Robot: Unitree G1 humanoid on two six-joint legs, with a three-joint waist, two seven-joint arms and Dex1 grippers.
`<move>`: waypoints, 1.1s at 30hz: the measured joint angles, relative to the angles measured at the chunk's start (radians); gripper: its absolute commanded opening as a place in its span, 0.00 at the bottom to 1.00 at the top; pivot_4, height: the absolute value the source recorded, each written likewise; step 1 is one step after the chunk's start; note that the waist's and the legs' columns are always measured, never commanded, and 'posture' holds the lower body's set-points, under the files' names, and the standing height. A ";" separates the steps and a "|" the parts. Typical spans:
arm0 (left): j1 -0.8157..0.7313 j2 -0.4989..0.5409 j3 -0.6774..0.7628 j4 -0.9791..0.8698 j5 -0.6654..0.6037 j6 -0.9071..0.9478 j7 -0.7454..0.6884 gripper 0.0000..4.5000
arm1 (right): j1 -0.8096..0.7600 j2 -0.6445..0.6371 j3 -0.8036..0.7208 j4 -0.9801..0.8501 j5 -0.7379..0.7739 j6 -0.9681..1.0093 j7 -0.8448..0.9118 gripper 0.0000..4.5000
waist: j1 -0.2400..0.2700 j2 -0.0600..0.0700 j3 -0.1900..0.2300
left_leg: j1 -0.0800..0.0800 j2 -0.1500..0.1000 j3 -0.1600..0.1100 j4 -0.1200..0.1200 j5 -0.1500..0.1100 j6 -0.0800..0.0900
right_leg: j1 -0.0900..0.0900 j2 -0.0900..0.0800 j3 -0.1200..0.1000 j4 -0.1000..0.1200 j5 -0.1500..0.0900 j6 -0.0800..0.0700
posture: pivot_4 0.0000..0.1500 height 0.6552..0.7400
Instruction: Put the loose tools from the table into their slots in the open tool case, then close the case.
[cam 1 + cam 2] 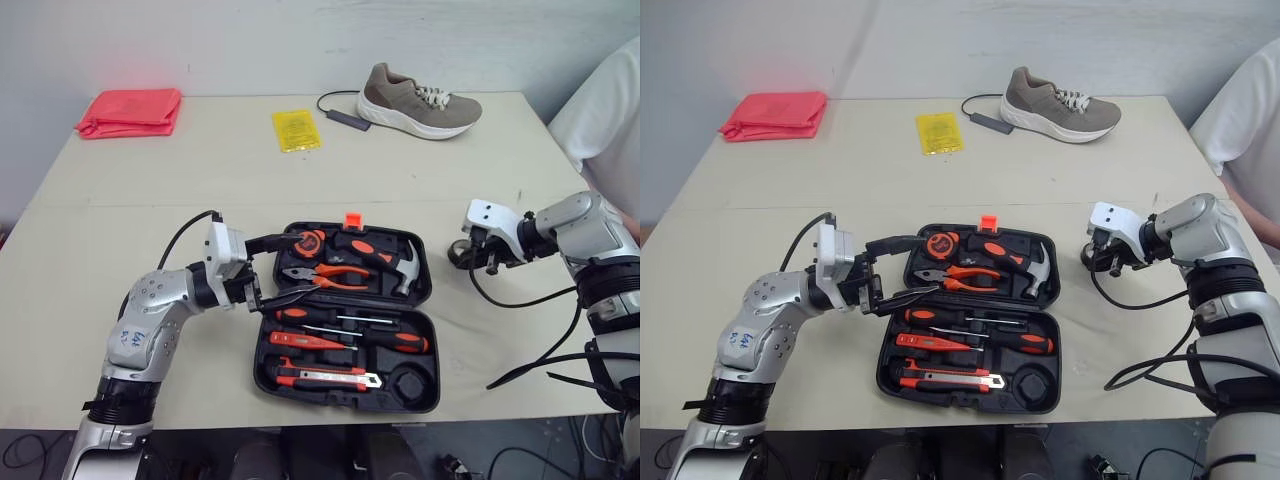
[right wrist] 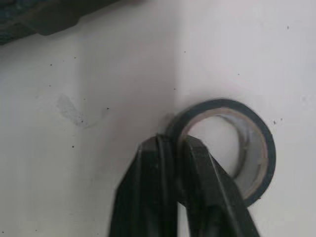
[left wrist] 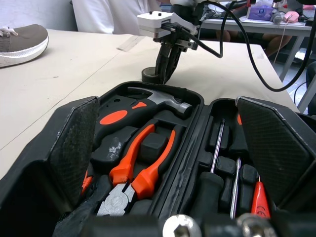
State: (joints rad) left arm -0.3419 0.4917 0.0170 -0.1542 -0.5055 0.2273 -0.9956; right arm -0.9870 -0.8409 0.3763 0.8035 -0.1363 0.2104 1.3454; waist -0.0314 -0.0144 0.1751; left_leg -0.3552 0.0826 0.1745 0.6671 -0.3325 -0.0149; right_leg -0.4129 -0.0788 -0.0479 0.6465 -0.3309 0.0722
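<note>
Where the pale desk (image 1: 200,180) lies bare to the right of the open black plastic tool case (image 1: 420,383), a black roll of tape (image 2: 222,104) rests flat. The right claw (image 2: 175,145) is closed narrowly on its wall, one finger inside the hoop and one outside. The roll lies near the case's right edge but apart from it.

The left claw (image 1: 300,262) is spread wide at the case's left side, about level with the hinge line, and holds nothing.

In the case I count:
- one steel hammer with a black and orange grip (image 1: 405,265)
- one pair of orange-handled pliers (image 1: 335,275)
- one round orange and black tape measure (image 1: 312,240)
- one orange utility knife (image 1: 330,378)
- three orange and black screwdrivers (image 1: 405,342) (their shafts overlap, so the count is not firm)

At the far edge of the desk are one grey-brown sneaker with a white sole (image 1: 420,100), one yellow packet (image 1: 297,130) and one folded red cloth (image 1: 130,110). A person's white sleeve (image 1: 600,110) shows at the right.

The right wrist view settles how the fingers straddle the roll's wall, which is too small to judge from the head. The left wrist view looks across the open case between its own parted fingers (image 3: 74,148) and shows the right claw standing upright on the roll beyond the hammer.
</note>
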 measured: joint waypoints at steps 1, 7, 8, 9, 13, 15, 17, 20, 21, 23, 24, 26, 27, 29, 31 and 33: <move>0.001 0.001 0.000 -0.001 0.000 -0.001 -0.003 1.00 | 0.011 -0.010 -0.002 -0.018 0.001 -0.008 0.006 0.01 | 0.001 0.000 0.000 | 0.000 0.000 0.000 0.000 0.000 0.000 | 0.000 0.000 0.000 0.000 0.000 0.000 | 1.00 1.00; 0.006 0.075 0.009 -0.043 -0.042 0.006 -0.106 1.00 | 0.243 -0.192 -0.165 -0.525 0.188 0.046 0.162 0.01 | 0.005 0.004 0.002 | -0.003 0.000 -0.002 -0.001 0.000 -0.001 | -0.001 0.000 -0.001 -0.001 0.000 0.000 | 1.00 1.00; 0.006 0.088 0.008 -0.051 -0.049 0.009 -0.127 1.00 | 0.281 -0.212 -0.197 -0.621 0.233 0.085 0.171 0.01 | 0.003 0.004 0.002 | -0.001 0.001 -0.001 0.000 0.000 -0.001 | -0.001 0.000 -0.001 -0.001 0.000 0.000 | 1.00 1.00; 0.008 0.099 0.007 -0.062 -0.054 0.012 -0.144 1.00 | 0.318 -0.225 -0.224 -0.703 0.274 0.120 0.175 0.01 | 0.001 0.004 0.002 | 0.000 0.001 -0.001 -0.001 -0.001 -0.001 | 0.000 0.000 -0.001 -0.001 0.000 0.000 | 1.00 1.00; 0.029 0.145 0.001 -0.097 -0.079 0.013 -0.223 1.00 | 0.513 -0.265 -0.311 -1.124 0.480 0.320 0.161 0.01 | 0.001 0.003 0.002 | 0.001 0.001 -0.002 -0.001 -0.001 -0.002 | 0.001 0.000 0.000 -0.001 0.000 0.000 | 1.00 1.00; 0.042 0.148 -0.007 -0.108 -0.079 0.008 -0.249 1.00 | 0.567 -0.270 -0.333 -1.258 0.546 0.391 0.131 0.01 | 0.003 0.003 0.002 | 0.001 0.001 -0.003 -0.001 -0.001 -0.001 | 0.002 0.000 0.001 -0.002 0.000 0.000 | 1.00 1.00; 0.056 0.148 -0.020 -0.109 -0.078 0.000 -0.265 1.00 | 0.614 -0.267 -0.341 -1.402 0.616 0.458 0.091 0.01 | 0.004 0.003 0.002 | 0.000 0.001 -0.004 -0.001 -0.001 -0.001 | 0.002 0.000 0.001 -0.003 0.000 0.000 | 1.00 1.00; 0.079 0.147 -0.041 -0.115 -0.076 0.001 -0.273 1.00 | 0.668 -0.265 -0.324 -1.552 0.675 0.526 0.024 0.01 | 0.005 0.002 0.002 | -0.001 0.000 -0.005 -0.001 -0.002 0.000 | 0.002 -0.001 0.001 -0.003 0.000 0.000 | 1.00 1.00; 0.083 0.147 -0.045 -0.119 -0.076 0.003 -0.272 1.00 | 0.677 -0.265 -0.306 -1.571 0.676 0.533 0.010 0.01 | 0.005 0.001 0.002 | -0.001 0.000 -0.005 -0.001 -0.002 0.000 | 0.002 -0.001 0.001 -0.003 0.000 0.000 | 1.00 1.00; 0.090 0.148 -0.047 -0.142 -0.077 0.015 -0.267 1.00 | 0.688 -0.271 -0.268 -1.587 0.661 0.532 -0.014 0.01 | 0.004 0.000 0.002 | -0.001 -0.001 -0.005 0.000 -0.002 0.001 | 0.002 -0.001 0.001 -0.003 0.000 0.000 | 1.00 1.00; 0.093 0.149 -0.048 -0.155 -0.079 0.022 -0.263 1.00 | 0.691 -0.277 -0.251 -1.588 0.647 0.532 -0.023 0.01 | 0.004 0.000 0.002 | -0.001 -0.001 -0.005 0.000 -0.002 0.001 | 0.002 -0.001 0.001 -0.003 0.000 0.000 | 1.00 1.00; 0.103 0.153 -0.048 -0.171 -0.079 0.035 -0.259 1.00 | 0.705 -0.299 -0.211 -1.588 0.613 0.531 -0.039 0.01 | 0.004 0.000 0.002 | -0.001 0.000 -0.005 -0.001 -0.002 0.001 | 0.002 -0.001 0.001 -0.003 0.000 -0.001 | 1.00 1.00; 0.110 0.154 -0.048 -0.177 -0.079 0.041 -0.258 1.00 | 0.712 -0.301 -0.191 -1.588 0.598 0.531 -0.046 0.01 | 0.004 0.000 0.002 | -0.001 0.000 -0.005 -0.001 -0.002 0.001 | 0.002 0.000 0.001 -0.003 0.000 -0.001 | 1.00 1.00; 0.115 0.155 -0.049 -0.187 -0.079 0.048 -0.256 1.00 | 0.728 -0.309 -0.159 -1.586 0.566 0.521 -0.054 0.01 | 0.004 0.000 0.002 | -0.001 -0.001 -0.005 -0.001 -0.002 0.001 | 0.002 0.000 0.001 -0.003 0.000 -0.001 | 1.00 1.00; 0.114 0.156 -0.049 -0.192 -0.079 0.057 -0.247 1.00 | 0.750 -0.339 -0.123 -1.583 0.518 0.507 -0.062 0.01 | 0.004 0.000 0.002 | -0.001 -0.001 -0.005 0.000 -0.002 0.001 | 0.002 0.000 0.001 -0.003 0.000 -0.001 | 1.00 1.00; 0.115 0.157 -0.049 -0.193 -0.079 0.062 -0.241 1.00 | 0.760 -0.342 -0.106 -1.581 0.499 0.507 -0.075 0.01 | 0.004 0.000 0.001 | -0.001 -0.001 -0.005 0.000 -0.002 0.002 | 0.002 0.000 0.001 -0.003 0.000 -0.001 | 1.00 1.00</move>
State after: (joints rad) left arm -0.2271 0.6487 -0.0318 -0.3468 -0.5846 0.2891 -1.2365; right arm -0.2266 -1.1833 0.2703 -0.7772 0.3632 0.7176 1.2702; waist -0.0274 -0.0149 0.1766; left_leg -0.3559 0.0818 0.1696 0.6669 -0.3344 -0.0134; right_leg -0.4108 -0.0787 -0.0471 0.6433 -0.3313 0.0715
